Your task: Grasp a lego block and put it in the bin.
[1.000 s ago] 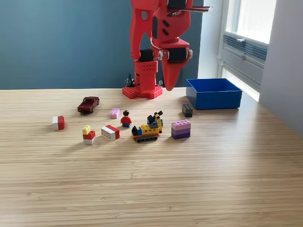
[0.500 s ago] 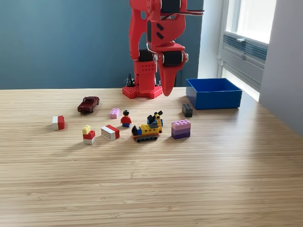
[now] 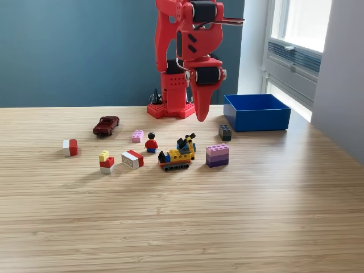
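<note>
Tool (image 3: 201, 116) lowered, bin (image 3: 257, 112) long axis left-right

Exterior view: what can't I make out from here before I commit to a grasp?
- Gripper: seen edge-on, so open or shut is unclear.
- Arm top: cut off by the upper frame edge.
- Bin floor: near wall hides most of it.

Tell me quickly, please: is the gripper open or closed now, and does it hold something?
Red plastic gripper: looks closed with nothing in it, hanging above the wooden table.
</note>
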### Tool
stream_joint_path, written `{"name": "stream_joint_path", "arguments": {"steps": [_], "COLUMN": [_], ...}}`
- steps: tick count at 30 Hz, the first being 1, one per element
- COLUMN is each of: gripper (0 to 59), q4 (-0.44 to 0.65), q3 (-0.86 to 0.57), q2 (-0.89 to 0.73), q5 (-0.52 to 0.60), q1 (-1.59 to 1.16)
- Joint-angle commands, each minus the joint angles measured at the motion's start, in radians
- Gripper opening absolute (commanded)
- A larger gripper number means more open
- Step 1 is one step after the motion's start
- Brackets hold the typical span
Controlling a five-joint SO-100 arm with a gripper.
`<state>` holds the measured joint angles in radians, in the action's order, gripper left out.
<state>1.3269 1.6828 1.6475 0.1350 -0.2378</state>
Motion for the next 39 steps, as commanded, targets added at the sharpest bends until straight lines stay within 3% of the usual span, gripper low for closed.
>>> {"name": "stream_joint_path", "arguments": {"steps": [1, 14, 27, 32, 35, 39], "gripper": [0.1, 0.1, 0.4, 18.7, 25.5, 30.4], "q4": [-0.032, -0.051, -0.098, -0.153, -0.172, -0.175], "q3": [0.017, 0.041, 0.060, 0.063, 0.052, 0.046], "q2": [0.083, 0.083, 0.083, 0.083, 0.083, 0.083], "q5": [-0.003, -0.018, -0.132, -0.176, -0.210, -0.284], "q1": [0.002, 0.015, 0.081, 0.164, 0.221, 0.275]}}
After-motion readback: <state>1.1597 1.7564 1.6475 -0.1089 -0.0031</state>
